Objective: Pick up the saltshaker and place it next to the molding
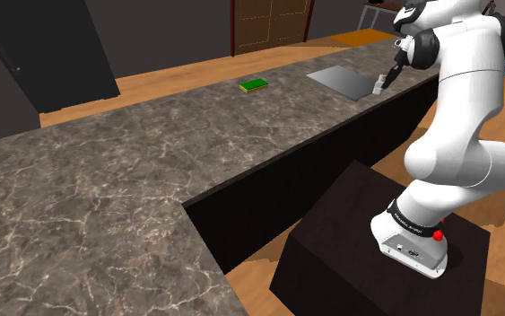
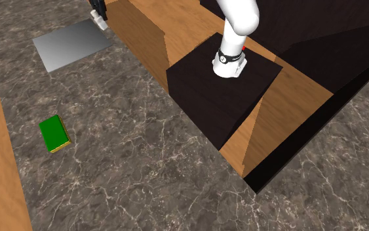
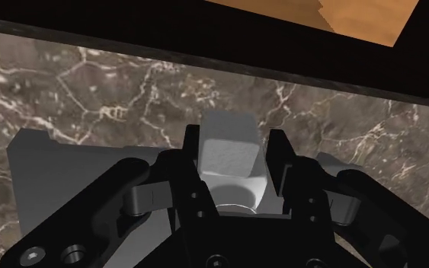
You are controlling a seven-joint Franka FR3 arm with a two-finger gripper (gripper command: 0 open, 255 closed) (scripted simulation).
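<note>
**Desk:** What sits nearest your lens?

**Me:** The gripper (image 3: 235, 138), on my wrist view. Its two black fingers stand on either side of the saltshaker (image 3: 228, 158) and press against it, so I call it clamped on the shaker.

**Desk:** Describe the shaker.

**Me:** It is pale, whitish grey, with a blocky top and a rounder body under it. It is tilted between the fingers.

**Desk:** And where is it?

**Me:** It is over the grey sheet (image 3: 45, 175), a flat thin panel that lies on the dark marbled counter (image 3: 91, 84). From the shoulder view I place it at the sheet's corner nearest the arm (image 1: 457, 117), close to the counter's edge on the stand's side. I cannot tell whether its base touches the sheet or hangs just above it.

**Desk:** Anything else on that counter?

**Me:** There is a green sponge (image 1: 254, 85) with a yellow underside (flat, a small rectangle). It lies well apart from the sheet, toward the shoulder view's left of it.

**Desk:** And around the rig?

**Me:** The arm's white base sits on the dark stand (image 1: 349, 242), which is tucked into the inner corner of the L-shaped counter. There is a wooden floor (image 1: 474, 287) beside it, and a brown door (image 1: 271, 24) in the far wall.
</note>
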